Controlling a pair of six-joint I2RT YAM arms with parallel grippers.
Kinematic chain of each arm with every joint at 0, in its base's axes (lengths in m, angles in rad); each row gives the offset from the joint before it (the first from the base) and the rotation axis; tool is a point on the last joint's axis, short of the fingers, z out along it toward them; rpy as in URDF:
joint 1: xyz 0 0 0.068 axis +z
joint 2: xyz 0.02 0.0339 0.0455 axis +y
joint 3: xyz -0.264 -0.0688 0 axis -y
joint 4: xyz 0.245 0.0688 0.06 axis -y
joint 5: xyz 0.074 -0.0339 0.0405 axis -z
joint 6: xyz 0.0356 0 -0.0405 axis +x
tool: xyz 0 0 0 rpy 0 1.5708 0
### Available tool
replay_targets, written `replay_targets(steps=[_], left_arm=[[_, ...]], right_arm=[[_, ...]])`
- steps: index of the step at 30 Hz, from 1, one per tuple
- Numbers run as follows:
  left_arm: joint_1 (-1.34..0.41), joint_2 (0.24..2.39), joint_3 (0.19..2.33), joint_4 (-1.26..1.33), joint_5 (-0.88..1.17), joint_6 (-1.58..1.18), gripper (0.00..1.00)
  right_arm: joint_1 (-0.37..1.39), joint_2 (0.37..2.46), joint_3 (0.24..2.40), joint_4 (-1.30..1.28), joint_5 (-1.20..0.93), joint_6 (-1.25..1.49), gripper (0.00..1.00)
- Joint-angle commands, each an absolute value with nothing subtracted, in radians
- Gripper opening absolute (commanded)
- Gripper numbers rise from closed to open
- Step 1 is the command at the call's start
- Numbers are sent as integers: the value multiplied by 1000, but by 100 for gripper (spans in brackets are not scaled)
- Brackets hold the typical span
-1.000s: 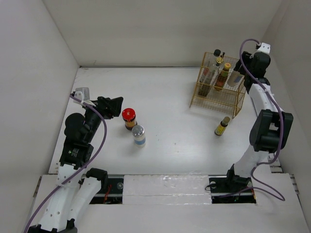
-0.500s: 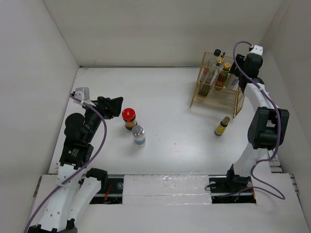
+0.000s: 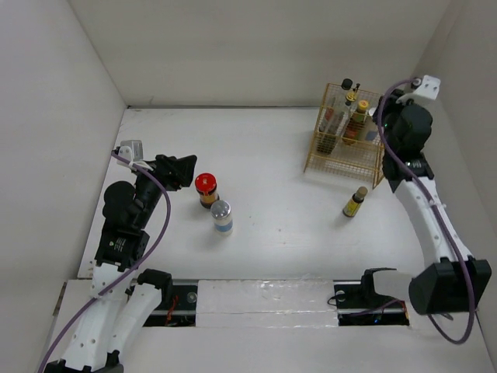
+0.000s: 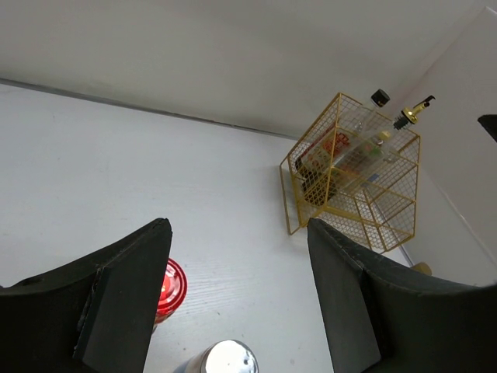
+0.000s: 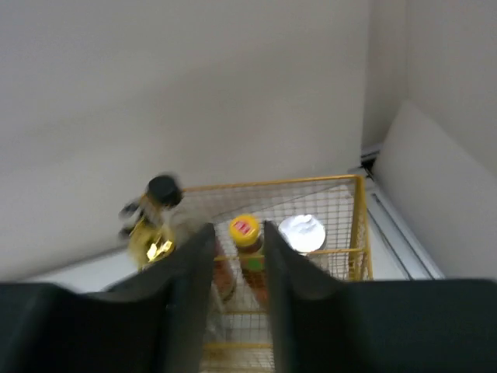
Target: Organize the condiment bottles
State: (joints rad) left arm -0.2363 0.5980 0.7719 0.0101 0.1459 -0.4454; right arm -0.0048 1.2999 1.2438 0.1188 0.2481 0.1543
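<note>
A red-lidded dark jar point(image 3: 206, 185) and a silver-capped shaker point(image 3: 221, 211) stand together on the table's left half. My left gripper point(image 3: 186, 169) hovers just left of them, open and empty; in the left wrist view the red lid point(image 4: 171, 287) and silver cap point(image 4: 224, 359) lie below its open jaws point(image 4: 239, 227). A small dark bottle point(image 3: 356, 202) stands alone in front of the yellow wire basket point(image 3: 345, 151). The basket holds a yellow-capped red bottle point(image 5: 245, 231), a silver-capped shaker point(image 5: 303, 231) and tall clear bottles point(image 3: 342, 116). My right gripper point(image 3: 382, 123) hangs above the basket's right side, jaws drawn nearly together, holding nothing.
White walls close in the table at the back, left and right. The basket stands near the back right corner, close to the right wall. Both arm bases point(image 3: 365, 295) sit on a rail at the near edge.
My right arm has risen over the basket's right side, and its jaws have closed. The left arm and the loose bottles have not moved.
</note>
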Motion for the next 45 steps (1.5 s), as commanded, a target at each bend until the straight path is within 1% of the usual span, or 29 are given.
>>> replay_targets(steps=[1,2,3,4,5,6,7,9,10,11,13,14,15,19,22,29,30,31,32,33,34,35,36,37,38,40,44,45], left_arm=[[-242,591,785,54,156,-440,66],[-242,591,785,54,156,-440,66],[-242,591,785,54,156,-440,66],[-242,591,785,54,156,-440,66],[-242,591,785,54,156,-440,66],[-242,591,785,54,144,-440,66],[-242,591,785,45,144,-440,66],[-242,581,785,44,135,-440,66],[-242,581,785,44,135,-440,66],[-242,572,785,44,135,-440,66],[-242,572,785,44,135,-440,66],[-242,572,785,44,135,-440,66],[-242,572,785,44,135,-440,66],[-242,572,785,44,135,-440,66],[-242,572,785,44,135,-440,66],[-242,561,785,44,135,-440,66],[-242,561,785,44,135,-440,66],[-242,561,785,44,135,-440,66],[-242,561,785,44,135,-440,66],[-242,571,785,44,144,-440,66],[-242,571,785,44,144,-440,66],[-242,571,785,44,144,-440,66],[-242,571,785,44,144,-440,66],[-242,571,785,44,144,-440,66],[-242,571,785,44,144,-440,66],[-242,571,785,44,144,-440,66],[-242,571,785,44,153,-440,66],[-242,571,785,44,153,-440,66]], right_arm=[[110,1173,1073,191,195,207,24],[148,1146,1027,254,160,218,16],[237,1128,981,296,70,228,6],[285,1118,909,337,19,229,4],[335,1118,885,388,-29,229,4],[442,1132,873,388,-110,206,4],[498,1143,873,388,-142,180,17],[602,1186,891,303,-187,80,41],[699,1209,917,261,-187,49,66],[742,1209,917,227,-201,22,76],[817,1233,917,178,-219,-21,89],[878,1244,917,178,-219,-21,99],[900,1284,917,178,-219,-32,100],[968,1431,991,155,-209,-44,100],[995,1524,1057,155,-251,-69,100],[1006,1676,1172,164,-264,-81,100],[1006,1687,1181,182,-238,-69,96],[1006,1687,1181,195,-238,-69,84],[1006,1700,1190,204,-238,-60,77],[1006,1700,1190,247,-229,-40,67],[1006,1700,1178,270,-229,-29,55],[1006,1700,1178,287,-229,-29,41],[1006,1691,1178,287,-229,-19,38],[1006,1672,1169,287,-218,-18,38],[988,1646,1169,287,-195,-9,34],[959,1539,1135,287,-167,0,32],[829,1350,1092,296,-42,21,32],[751,1321,1092,296,6,31,32]])
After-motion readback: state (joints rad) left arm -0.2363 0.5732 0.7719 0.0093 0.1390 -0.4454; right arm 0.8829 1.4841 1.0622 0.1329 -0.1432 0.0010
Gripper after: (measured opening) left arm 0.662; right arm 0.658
